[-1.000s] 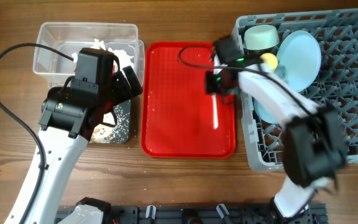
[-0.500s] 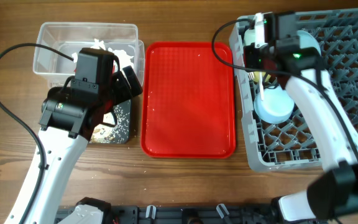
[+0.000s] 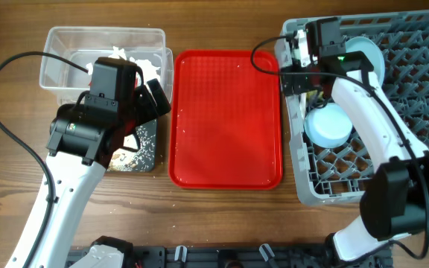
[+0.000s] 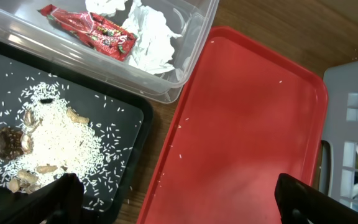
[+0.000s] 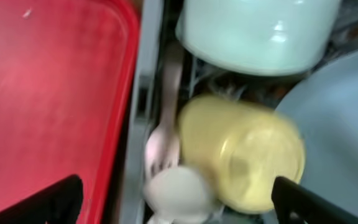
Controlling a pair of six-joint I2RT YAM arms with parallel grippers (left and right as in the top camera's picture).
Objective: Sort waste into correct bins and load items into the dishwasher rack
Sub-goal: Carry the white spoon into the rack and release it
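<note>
My right gripper (image 5: pixel 176 210) hangs open over the left edge of the grey dishwasher rack (image 3: pixel 423 156). Below it, loose between the fingers, lie the white spoon (image 5: pixel 180 190) and the fork (image 5: pixel 162 144), next to the yellow cup (image 5: pixel 241 155). The pale green bowl (image 5: pixel 260 31) and the light blue plate (image 5: pixel 344 124) sit beside them, and the light blue bowl (image 3: pixel 328 126) lies upside down in the rack. My left gripper (image 4: pixel 179 205) is open, above the gap between the black tray (image 4: pixel 120 134) and the red tray (image 4: pixel 247 124). The clear tub (image 4: pixel 194 37) holds the red wrapper (image 4: pixel 95 28) and white tissue (image 4: pixel 149 34).
Rice grains and beige nut scraps (image 4: pixel 39 146) lie in the black tray. The red serving tray (image 3: pixel 226 119) sits between the bins and the rack, with only a few stray grains on it. My left arm (image 3: pixel 88 134) covers part of the tub and black tray.
My right gripper carried a white utensil from the red tray over to the rack's left edge and opened there. The utensil now lies in the rack. The left arm has not moved.
</note>
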